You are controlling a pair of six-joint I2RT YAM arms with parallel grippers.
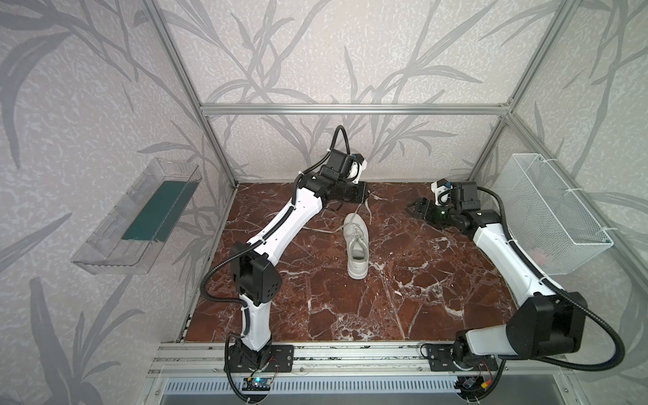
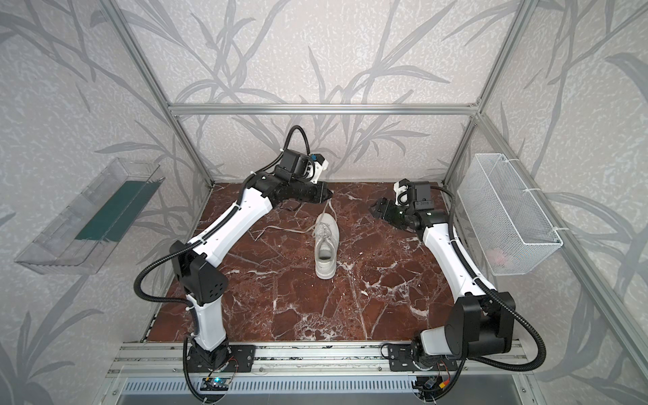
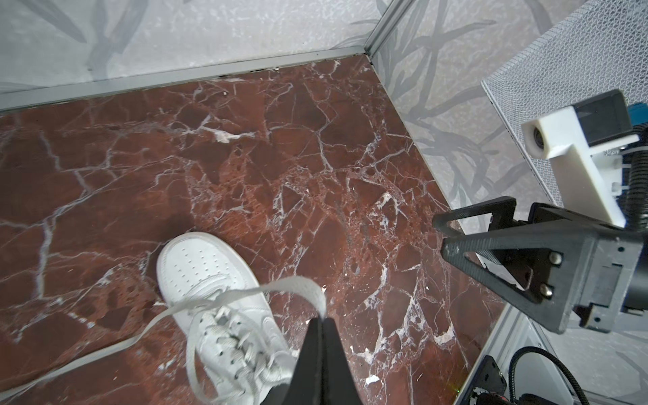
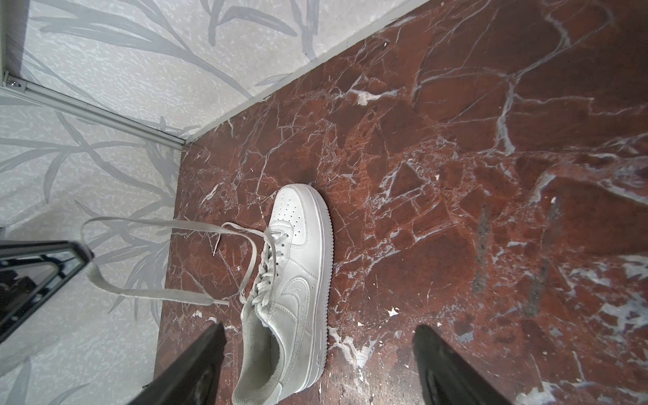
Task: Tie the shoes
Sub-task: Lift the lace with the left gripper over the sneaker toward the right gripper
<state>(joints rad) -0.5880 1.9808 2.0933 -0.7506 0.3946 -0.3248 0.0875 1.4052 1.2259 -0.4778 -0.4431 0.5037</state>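
Note:
The shoes show as a single white sneaker point(image 1: 357, 245) point(image 2: 326, 245), lying mid-table with its toe toward the back wall. My left gripper point(image 1: 366, 194) point(image 3: 322, 321) hovers just behind the toe, shut on one flat white lace point(image 3: 291, 285). That lace rises from the eyelets in a raised loop point(image 4: 157, 224) up to the left gripper point(image 4: 84, 254). The other lace point(image 1: 322, 229) trails loose over the marble to the left. My right gripper point(image 1: 413, 207) point(image 4: 321, 333) stands open and empty, to the right of the sneaker point(image 4: 298, 273) and above the table.
A white wire basket point(image 1: 547, 210) hangs on the right wall behind the right arm. A clear plastic bin point(image 1: 140, 217) hangs on the left wall. Aluminium frame posts and the back wall bound the red marble table point(image 1: 403, 298).

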